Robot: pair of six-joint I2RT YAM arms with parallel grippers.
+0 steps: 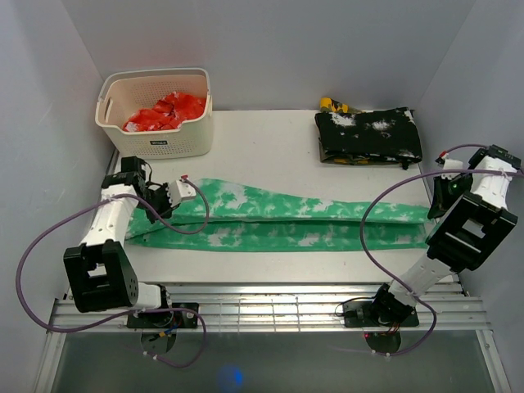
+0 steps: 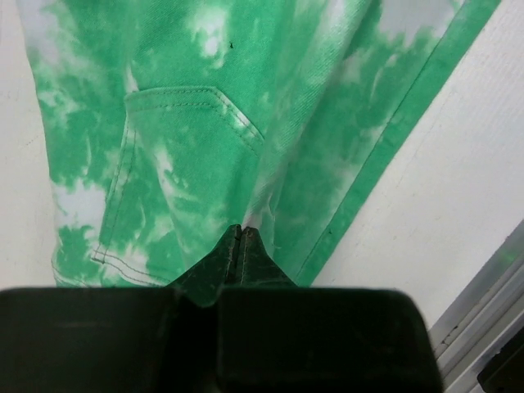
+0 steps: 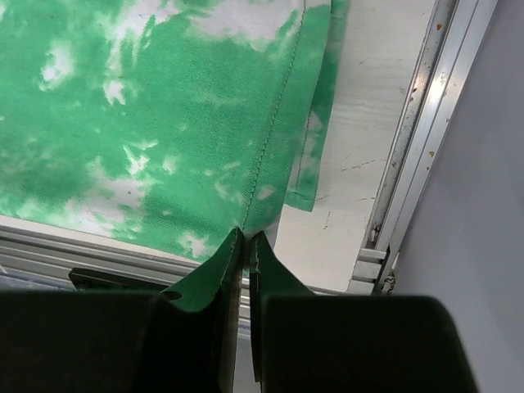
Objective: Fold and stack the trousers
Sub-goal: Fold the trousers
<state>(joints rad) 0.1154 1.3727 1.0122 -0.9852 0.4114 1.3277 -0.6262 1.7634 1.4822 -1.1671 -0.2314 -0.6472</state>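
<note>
Trousers (image 1: 278,223) stretch across mid-frame in the top view, one leg held up to go over the other, waist end left, hems right. Left gripper (image 2: 240,233) is clenched on the waist end, right gripper (image 3: 246,237) clenched on a hem corner. Looks like the lengthwise fold: you'd carry one leg over the other, evenly. Soft limp twill, blotchy, stitched pocket (image 2: 188,123).

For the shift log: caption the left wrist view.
Left fingers pinch the green trousers near a stitched pocket, white table alongside.

One pair of trousers (image 1: 270,236), one black garment (image 1: 368,135), one basket (image 1: 155,143), one red cloth (image 1: 168,110), two tools: left tool (image 2: 242,237), right tool (image 3: 246,240)
</note>
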